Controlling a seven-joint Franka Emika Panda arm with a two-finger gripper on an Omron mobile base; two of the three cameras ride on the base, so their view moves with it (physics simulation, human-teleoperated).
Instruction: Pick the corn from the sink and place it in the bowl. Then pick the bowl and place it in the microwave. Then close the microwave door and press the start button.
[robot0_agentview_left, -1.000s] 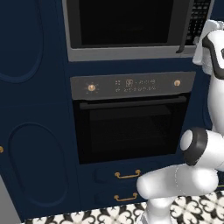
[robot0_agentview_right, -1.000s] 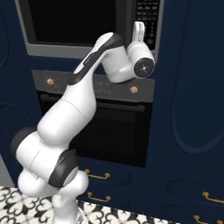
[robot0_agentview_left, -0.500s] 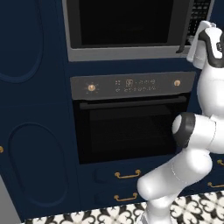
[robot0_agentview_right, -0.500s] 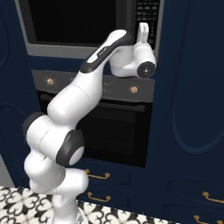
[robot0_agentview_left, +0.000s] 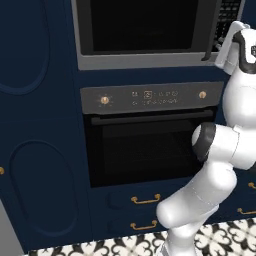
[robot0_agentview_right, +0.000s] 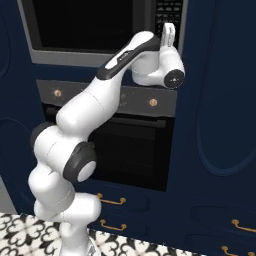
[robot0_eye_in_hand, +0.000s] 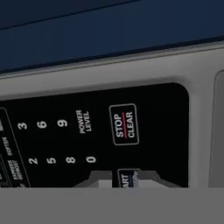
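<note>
Black-and-white patterned tile floor (robot0_agentview_left: 125, 246) runs along the navy cabinets' (robot0_agentview_left: 40, 150) foot; the robot's base stands on it.

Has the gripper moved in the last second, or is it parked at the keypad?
Yes. In the right base view the gripper has shifted right just above the oven's control strip, closing on the microwave's keypad.

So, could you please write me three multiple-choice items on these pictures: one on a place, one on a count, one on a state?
1. The gripper is raised at:
A) the oven's drawer
B) the microwave keypad
C) the floor

2. Gold knobs on the oven panel:
A) two
B) four
C) none

3. The microwave door is:
A) wide open
B) removed
C) shut

Key: 1 B, the hand view faces the START button close up; 2 A, one knob at each end; 3 C, it lies flush in its frame.
</note>
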